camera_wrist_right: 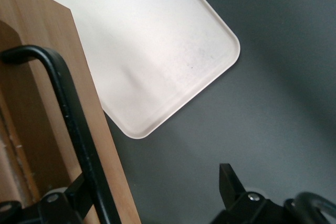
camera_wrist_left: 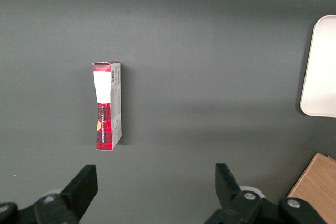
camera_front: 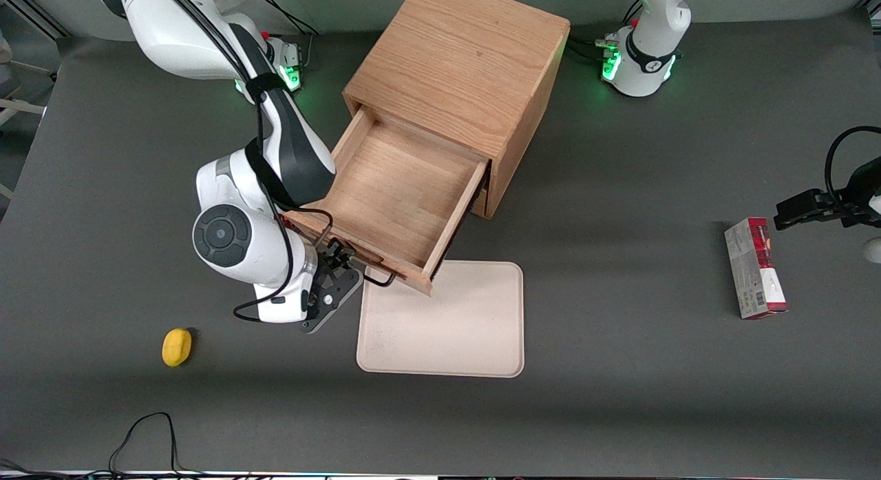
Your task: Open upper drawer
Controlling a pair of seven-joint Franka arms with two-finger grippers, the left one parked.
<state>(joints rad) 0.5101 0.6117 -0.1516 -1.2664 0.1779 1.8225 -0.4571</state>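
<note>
The upper drawer (camera_front: 396, 191) is pulled far out of the oak cabinet (camera_front: 461, 60), and its inside shows empty. Its thin black bar handle (camera_front: 380, 281) sits on the drawer front, nearest the front camera. My right gripper (camera_front: 342, 258) is at the handle's end toward the working arm, with its fingers spread. In the right wrist view the handle (camera_wrist_right: 68, 108) crosses the oak drawer front (camera_wrist_right: 52, 35). The bar runs close beside one finger (camera_wrist_right: 79, 195), and the other finger (camera_wrist_right: 229, 182) stands well apart. The gripper (camera_wrist_right: 155, 192) is open and grips nothing.
A cream tray (camera_front: 447, 321) lies flat on the grey table just in front of the open drawer, partly under it; it also shows in the right wrist view (camera_wrist_right: 157, 51). A small yellow object (camera_front: 177, 346) lies toward the working arm's end. A red-and-white box (camera_front: 754, 268) lies toward the parked arm's end.
</note>
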